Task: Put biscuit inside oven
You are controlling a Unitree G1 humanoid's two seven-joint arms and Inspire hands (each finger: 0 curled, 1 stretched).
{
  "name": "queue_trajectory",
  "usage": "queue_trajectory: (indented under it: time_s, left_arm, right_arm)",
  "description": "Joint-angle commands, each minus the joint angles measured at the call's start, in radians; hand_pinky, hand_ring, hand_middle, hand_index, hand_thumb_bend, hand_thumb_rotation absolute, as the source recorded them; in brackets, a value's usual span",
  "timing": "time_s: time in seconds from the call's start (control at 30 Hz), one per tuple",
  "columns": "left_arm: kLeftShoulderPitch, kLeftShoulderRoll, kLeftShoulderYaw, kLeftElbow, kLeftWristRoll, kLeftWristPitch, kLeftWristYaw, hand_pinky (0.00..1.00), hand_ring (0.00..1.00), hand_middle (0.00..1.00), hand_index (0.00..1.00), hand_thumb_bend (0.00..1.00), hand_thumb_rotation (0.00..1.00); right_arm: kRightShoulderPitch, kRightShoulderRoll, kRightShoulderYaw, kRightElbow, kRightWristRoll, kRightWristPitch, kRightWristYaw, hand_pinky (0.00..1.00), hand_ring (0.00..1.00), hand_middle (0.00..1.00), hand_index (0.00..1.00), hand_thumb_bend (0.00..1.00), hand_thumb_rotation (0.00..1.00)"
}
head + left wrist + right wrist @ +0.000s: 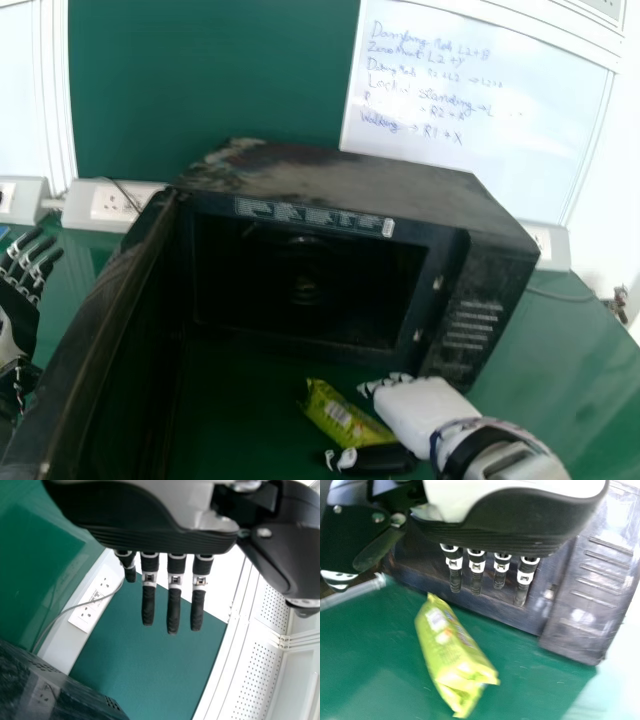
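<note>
Your right robot hand [425, 408]: wide open beside long lime-green plastic biscuit packet [342, 414], touch unclear; left robot hand [20, 308]: open, cut off.

1. Head: I look forward and down onto the oven [350, 185].
2. Left wrist: I face the socket strip [81, 620].
3. Right wrist: I look closer, sharing oven and packet [451, 652] with the head view.

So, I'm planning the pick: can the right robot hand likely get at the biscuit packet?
Probably yes: the right robot hand is open, close beside the biscuit packet, and nothing visible stands between them.
</note>
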Motion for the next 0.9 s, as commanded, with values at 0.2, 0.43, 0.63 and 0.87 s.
queue_trajectory:
  time_s: [0.2, 0.43, 0.63, 0.87]
  left_arm:
    - [-0.009, 0.0, -0.011, -0.024, -0.017, 0.02, 0.024, 0.78, 0.74, 0.7, 0.69, 0.25, 0.6]
    - [-0.009, 0.002, -0.01, -0.029, -0.018, 0.027, 0.032, 0.81, 0.76, 0.71, 0.7, 0.23, 0.64]
    - [-0.005, 0.003, -0.008, -0.041, -0.023, 0.031, 0.032, 0.86, 0.79, 0.73, 0.69, 0.21, 0.69]
    - [-0.004, -0.001, -0.006, -0.057, -0.036, 0.037, 0.042, 0.89, 0.81, 0.74, 0.7, 0.2, 0.71]
  right_arm:
    - [-0.053, 0.034, 0.01, 0.041, -0.089, -0.119, 0.048, 0.85, 0.92, 0.92, 0.91, 1.0, 0.38]
    - [-0.041, 0.077, 0.0, 0.061, -0.134, -0.165, 0.052, 0.87, 0.93, 0.93, 0.92, 1.0, 0.37]
    - [-0.036, 0.13, 0.014, 0.085, -0.195, -0.196, 0.076, 0.9, 0.95, 0.95, 0.93, 1.0, 0.33]
    - [-0.022, 0.175, 0.059, 0.11, -0.311, -0.269, 0.054, 0.86, 0.93, 0.94, 0.92, 1.0, 0.41]
